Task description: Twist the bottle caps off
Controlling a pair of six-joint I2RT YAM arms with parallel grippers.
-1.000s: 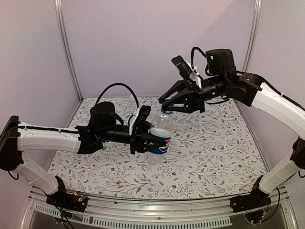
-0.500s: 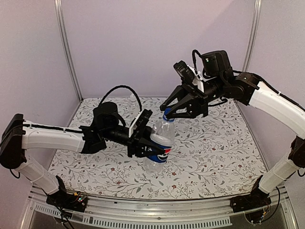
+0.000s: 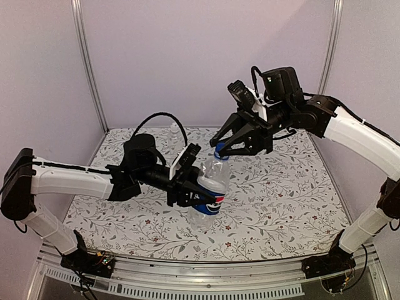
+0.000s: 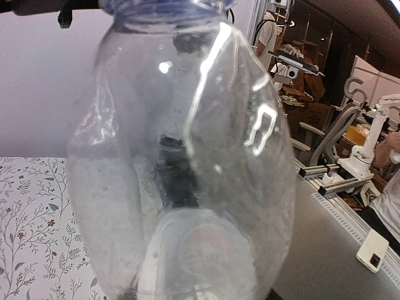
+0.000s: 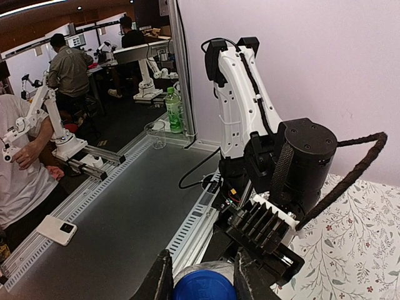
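Right wrist: end effector [image 5: 203, 275] pinching cap [image 5: 204, 287]

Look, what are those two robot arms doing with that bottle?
The left gripper holds the Pepsi bottle around its middle. The right gripper reaches in from the right and pinches the blue cap between its fingers. The cap is still on, so the unscrewing isn't finished.

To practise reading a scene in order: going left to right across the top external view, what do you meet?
The left arm's base → small bottle at the back → Pepsi bottle → right arm's base. The left tool, right tool and blue cap overlap the Pepsi bottle, so are left out.
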